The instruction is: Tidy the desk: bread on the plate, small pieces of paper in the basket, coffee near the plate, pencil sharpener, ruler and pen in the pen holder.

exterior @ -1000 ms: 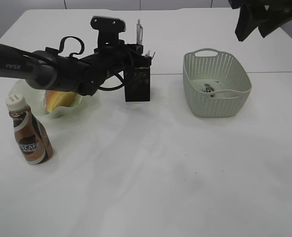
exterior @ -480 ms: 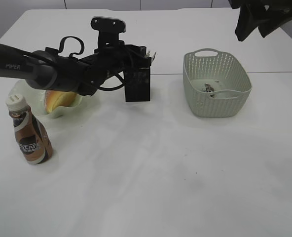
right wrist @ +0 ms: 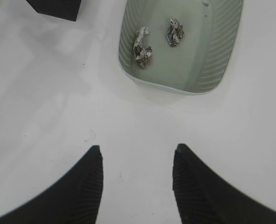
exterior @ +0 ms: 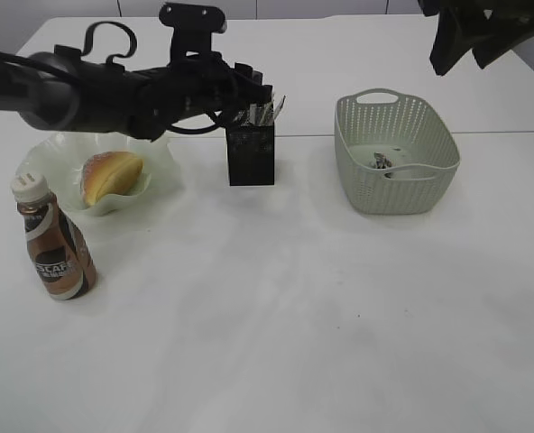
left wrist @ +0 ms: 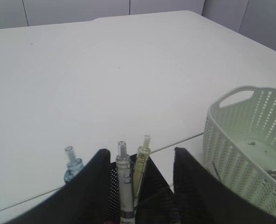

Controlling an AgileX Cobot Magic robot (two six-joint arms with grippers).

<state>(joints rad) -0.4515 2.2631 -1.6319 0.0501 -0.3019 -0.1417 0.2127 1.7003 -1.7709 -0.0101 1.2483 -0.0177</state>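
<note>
The black mesh pen holder [exterior: 251,155] stands at mid-table with several pens [exterior: 263,112] sticking out of it. My left gripper [exterior: 252,96] hovers just above its back edge, open. In the left wrist view the jaws [left wrist: 139,156] straddle a clear pen [left wrist: 124,179] and a yellow pen [left wrist: 141,168] without touching them. The bread [exterior: 111,173] lies on the pale plate [exterior: 166,155]. The coffee bottle [exterior: 58,245] stands in front of the plate. My right gripper [exterior: 470,34] is open and empty, high above the basket [exterior: 429,185]. Ruler and sharpener do not show.
The basket [right wrist: 222,56] holds two crumpled paper pieces [right wrist: 141,46] and shows at the right in the left wrist view [left wrist: 240,140]. A corner of the pen holder [right wrist: 58,7] shows in the right wrist view. The right jaws [right wrist: 137,154] hang over bare white table.
The left gripper lowered an upright pen into the pen holder, let go and lifted up and back. The arm no longer covers the plate and bread. The right arm has not moved.
</note>
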